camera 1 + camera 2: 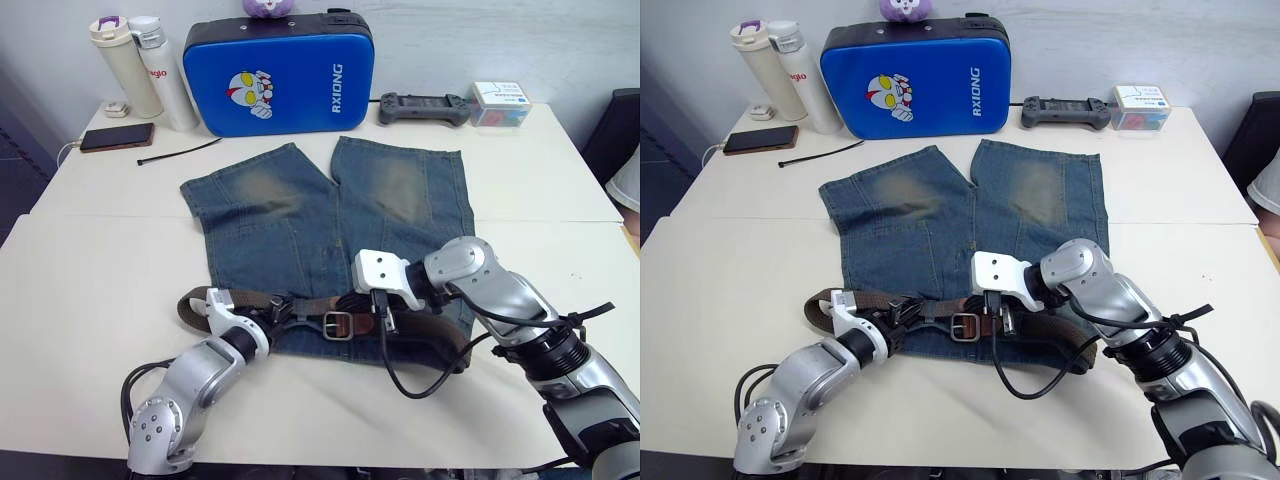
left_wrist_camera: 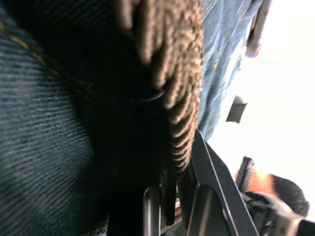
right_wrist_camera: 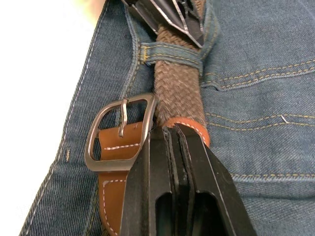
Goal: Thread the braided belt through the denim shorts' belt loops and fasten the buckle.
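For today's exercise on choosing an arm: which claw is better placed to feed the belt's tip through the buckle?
The right claw, probably. It is shut on the braided belt at its tan tip, beside the buckle. The left claw grips farther along, past a belt loop.

Belt laid along the waistband of the shorts

The denim shorts point(image 1: 330, 215) are spread flat on the table, legs pointing away, faded — paler worn patches are seen on both legs. The braided belt point(image 1: 930, 305), dark brown, is run along the waistband and is passed under one of the belt loops point(image 3: 170, 53); a bend of it is curled past the shorts' left edge. The buckle point(image 3: 118, 132) — a silver frame with a prong, on a tan leather tab — is lain flat mid-waistband, just beside the braided strap.
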Motion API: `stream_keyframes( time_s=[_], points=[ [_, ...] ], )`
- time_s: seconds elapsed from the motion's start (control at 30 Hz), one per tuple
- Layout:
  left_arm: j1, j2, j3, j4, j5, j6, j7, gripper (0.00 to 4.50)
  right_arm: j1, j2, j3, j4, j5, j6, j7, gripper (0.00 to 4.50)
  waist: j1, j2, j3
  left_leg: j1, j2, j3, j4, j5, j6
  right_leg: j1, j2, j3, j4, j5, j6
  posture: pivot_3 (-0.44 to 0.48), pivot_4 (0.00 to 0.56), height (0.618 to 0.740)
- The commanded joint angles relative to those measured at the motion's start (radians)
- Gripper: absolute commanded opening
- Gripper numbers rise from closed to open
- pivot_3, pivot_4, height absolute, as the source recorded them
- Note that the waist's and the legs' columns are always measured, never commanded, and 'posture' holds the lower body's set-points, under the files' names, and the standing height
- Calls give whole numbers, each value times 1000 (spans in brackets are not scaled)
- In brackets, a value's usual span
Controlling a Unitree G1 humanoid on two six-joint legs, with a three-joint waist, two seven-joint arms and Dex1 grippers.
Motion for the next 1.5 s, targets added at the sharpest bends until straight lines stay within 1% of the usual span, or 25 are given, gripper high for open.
stream_keyframes(
  time_s=[0.03,0.1,0.13,0.23,0.27,0.37,0.4,0.43,0.7,0.8,0.9,0.93,0.97,1.03,1.07,1.13,1.23,1.3,1.33,1.37,1.4,1.43,1.5],
  points=[
    [-4,-67,13,-37,-32,-23,-13,0,0,17,19,-16,-9,-22,9,404,0,0,0,0,0,0,0,0,0,0,0,0,0,0,0,0,150,740],
    [-4,-88,20,-39,-32,-18,-5,0,-3,22,18,-12,-18,-28,7,942,-1,0,0,0,0,0,0,0,0,0,0,0,0,0,0,0,150,740],
    [-2,-90,22,-39,-32,-11,4,0,-5,28,14,-11,-21,-28,-1,1282,-1,0,0,0,0,0,0,0,0,0,0,0,0,0,0,0,150,740],
    [5,-101,29,-42,-32,-3,34,0,-10,37,9,-13,-28,-27,-9,2419,-1,0,0,0,0,0,0,0,0,0,0,0,0,0,0,0,150,740],
    [6,-104,30,-42,-32,0,41,0,-10,38,7,-13,-35,-37,-15,3025,-1,0,0,0,0,0,0,0,0,0,0,0,0,0,0,0,150,740],
    [5,-106,35,-36,-32,18,44,0,-9,32,9,-24,-67,-62,-38,3962,-1,0,0,0,0,0,0,0,0,0,0,0,0,0,0,0,150,740],
    [4,-107,38,-34,-32,24,43,0,-7,32,11,-24,-75,-66,-43,4386,-1,0,0,0,0,0,0,0,0,0,0,0,0,0,0,0,150,740],
    [4,-109,39,-32,-32,29,41,0,-3,31,16,-21,-87,-74,-51,4459,-1,0,0,0,0,0,0,0,0,0,0,0,0,0,0,0,150,740],
    [-1,-121,53,-20,-32,56,40,0,8,38,37,18,-175,-126,-107,4459,1,0,0,0,0,0,0,0,0,0,0,0,0,0,0,0,150,740],
    [-2,-124,61,-21,-32,66,46,0,9,43,31,33,-187,-160,-118,3673,1,0,0,0,0,0,0,0,0,0,0,0,0,0,0,0,150,740],
    [-1,-116,72,-26,-32,80,57,0,8,46,13,31,-177,-181,-116,2371,-1,0,0,0,0,0,0,0,0,0,0,0,0,0,0,0,150,740],
    [-1,-107,75,-28,-32,88,57,0,7,46,9,31,-174,-182,-113,1800,-2,0,0,0,0,0,0,0,0,0,0,0,0,0,0,0,150,740],
    [-1,-92,79,-31,-32,100,51,0,7,46,4,28,-170,-184,-110,1386,-2,0,0,0,0,0,0,0,0,0,0,0,0,0,0,0,150,740],
    [-3,-54,86,-35,-32,130,26,0,9,45,-4,20,-160,-188,-104,390,-3,0,0,0,0,0,0,0,0,0,1,0,0,0,0,0,150,740],
    [-5,-35,88,-36,-32,144,11,0,10,46,-8,16,-156,-189,-102,55,-3,0,0,0,0,0,0,0,0,0,1,0,0,0,0,0,150,740],
    [-10,34,93,-32,-32,185,-12,0,10,42,-15,5,-147,-188,-92,55,-5,0,0,0,0,0,0,0,0,0,1,0,0,0,0,0,150,740],
    [-15,89,108,-41,-32,219,-69,0,9,37,-24,-4,-138,-188,-84,55,-8,0,0,0,0,0,0,0,0,0,1,0,1,0,0,0,150,740],
    [-3,138,114,-67,-32,261,-125,890,7,32,-29,-7,-135,-189,-79,0,-10,0,0,0,0,0,0,0,0,0,1,0,0,0,0,0,150,740],
    [6,175,127,-84,-32,282,-155,1088,6,30,-31,-6,-136,-194,-78,0,-13,0,0,0,0,0,0,0,0,0,1,0,0,0,0,0,150,740],
    [13,202,136,-94,-32,295,-178,1609,5,30,-33,-6,-137,-197,-77,0,-18,0,0,0,0,0,-1,0,0,0,1,0,0,0,0,0,150,740],
    [25,257,154,-98,-32,318,-212,2017,6,28,-35,-6,-138,-201,-76,0,-21,0,0,0,0,0,-1,0,-1,-1,1,0,0,0,0,0,150,740],
    [41,332,175,-101,-32,356,-278,2407,6,27,-36,-4,-141,-209,-77,0,-23,0,0,0,0,0,-2,0,-1,-1,0,0,1,0,0,0,150,740],
    [66,430,204,-100,-32,396,-375,3377,5,27,-38,1,-143,-222,-79,0,-28,-1,1,0,1,-1,-3,1,-2,-1,1,0,1,-1,-1,0,150,740]
  ],
)
